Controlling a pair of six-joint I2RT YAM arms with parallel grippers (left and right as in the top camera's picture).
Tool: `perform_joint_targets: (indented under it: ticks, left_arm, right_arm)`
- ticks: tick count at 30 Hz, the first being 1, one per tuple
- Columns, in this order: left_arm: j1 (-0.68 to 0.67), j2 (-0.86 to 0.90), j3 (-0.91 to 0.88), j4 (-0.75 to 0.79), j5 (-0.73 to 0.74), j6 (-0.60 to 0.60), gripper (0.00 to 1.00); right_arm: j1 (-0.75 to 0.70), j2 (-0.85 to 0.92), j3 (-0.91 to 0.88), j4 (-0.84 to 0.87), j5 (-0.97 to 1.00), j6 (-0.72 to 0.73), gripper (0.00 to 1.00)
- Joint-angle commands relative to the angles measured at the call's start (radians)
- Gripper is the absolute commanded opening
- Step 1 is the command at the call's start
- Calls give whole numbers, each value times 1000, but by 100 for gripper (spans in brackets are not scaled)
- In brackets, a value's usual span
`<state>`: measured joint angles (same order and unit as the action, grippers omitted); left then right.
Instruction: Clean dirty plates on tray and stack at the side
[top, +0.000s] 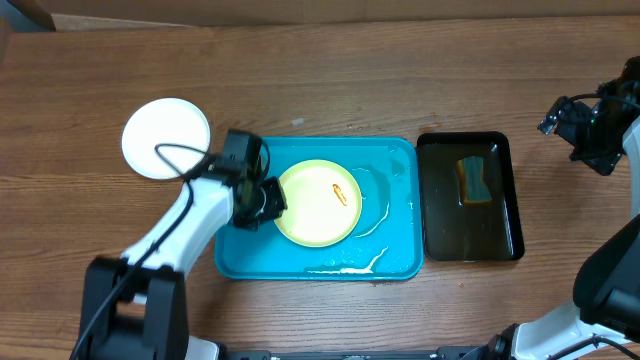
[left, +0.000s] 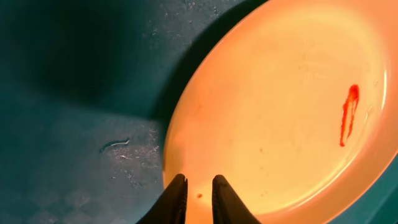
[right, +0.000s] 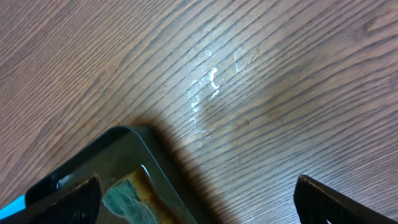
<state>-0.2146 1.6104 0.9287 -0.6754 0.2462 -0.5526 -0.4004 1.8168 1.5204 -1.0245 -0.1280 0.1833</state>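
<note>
Now | blue tray (top: 396, 263): smeared yellow plate (top: 308, 212) | black tray (top: 511, 200): sponge (top: 474, 180) | left pincer (left: 198, 182) unclear | right pincer (right: 196, 186) apart

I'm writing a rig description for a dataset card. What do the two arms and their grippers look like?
The left arm has white links, black joints and a black base, with a thin black cable looping off it. The right arm shows the same white and black. The left gripper has slim dark tapered fingers; the right gripper has blocky black ones.

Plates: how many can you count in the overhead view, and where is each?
2. One white plate on the table, left of the turquoise tray; one pale yellow plate in that tray. More could hide underneath.
</note>
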Motion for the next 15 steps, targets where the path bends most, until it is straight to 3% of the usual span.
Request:
perform_joint_targets:
  ticks: [1,6,15]
  left_arm:
    - [-5,137,183,-141,-35,19,23]
    - [-5,188,267,-246,-37,52,26]
    - [-23,189,253,-269,-74,55,20]
  right_arm:
    - [-3,-8,18,2,-5,3,100]
    - [-3,-8,18,2,-5,3,100]
    - [-3,-8,18,2,-5,3,100]
